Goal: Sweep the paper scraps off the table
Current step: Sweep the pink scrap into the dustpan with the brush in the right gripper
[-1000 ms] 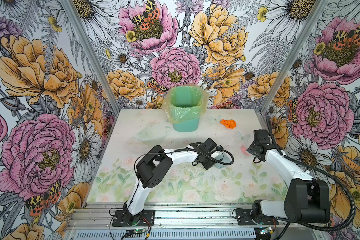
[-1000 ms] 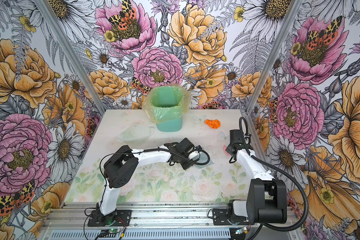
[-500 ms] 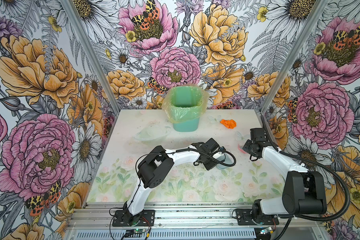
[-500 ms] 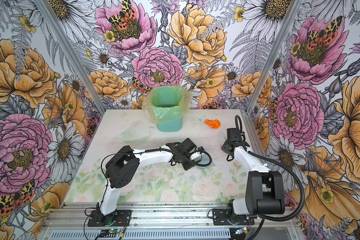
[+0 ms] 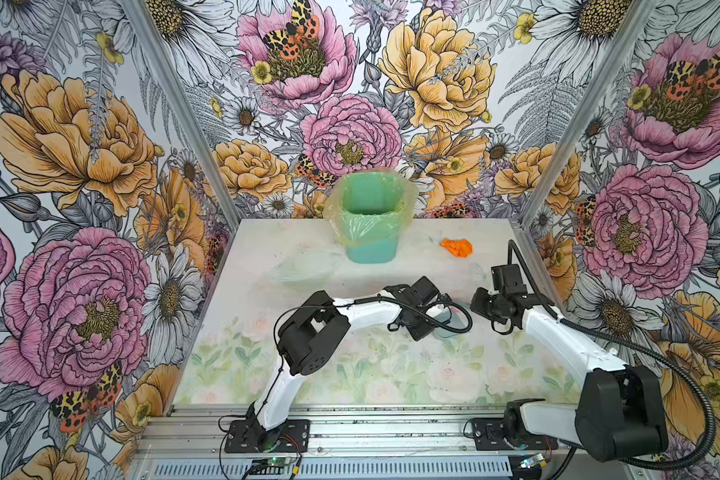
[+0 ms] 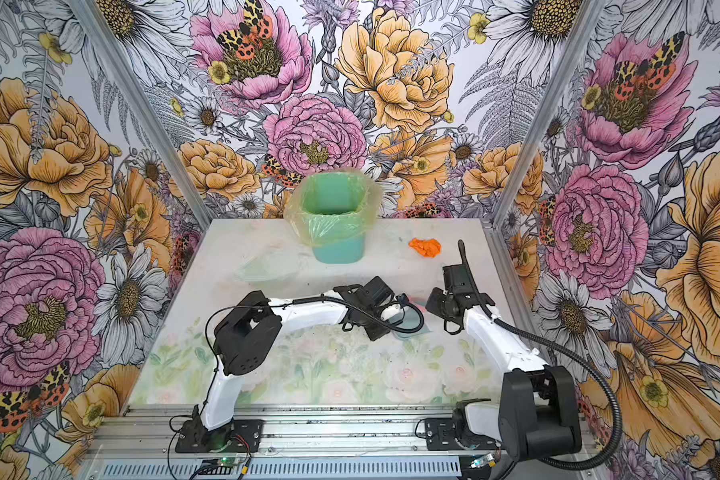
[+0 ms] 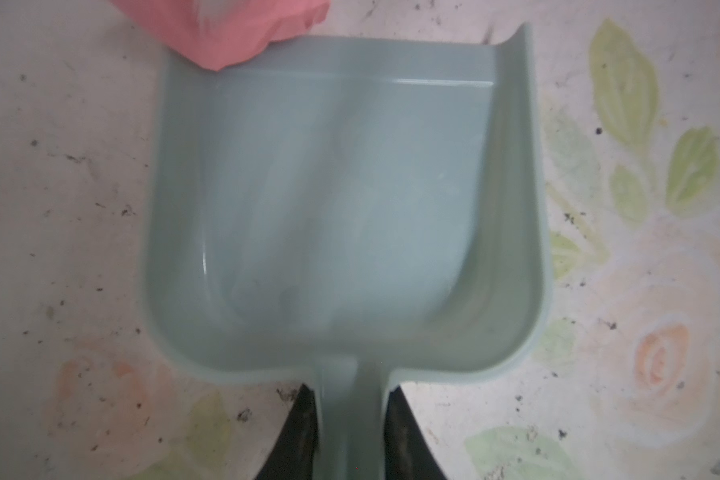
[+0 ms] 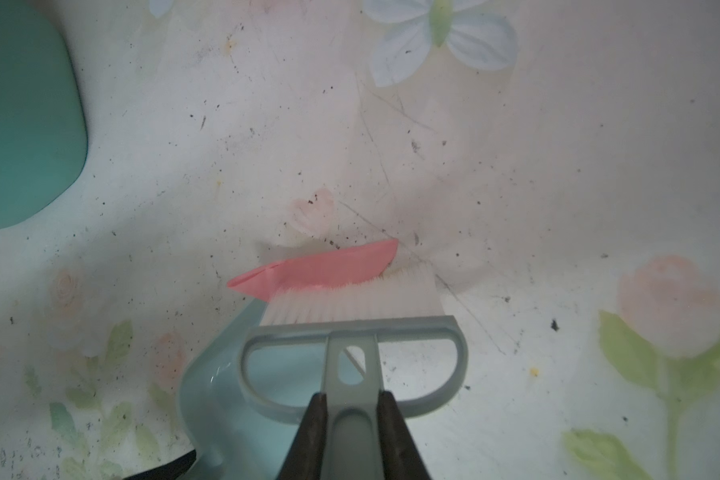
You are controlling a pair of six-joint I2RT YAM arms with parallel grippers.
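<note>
Softly creased pink scrap (image 8: pixel 321 268), white bristles (image 8: pixel 350 301)

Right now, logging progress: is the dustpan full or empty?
Empty: the dustpan is bare inside; the pink paper scrap only overlaps its front lip.

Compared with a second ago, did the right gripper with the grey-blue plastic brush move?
Yes. The right gripper slid left in a top view, away from the silver metal corner post.
</note>
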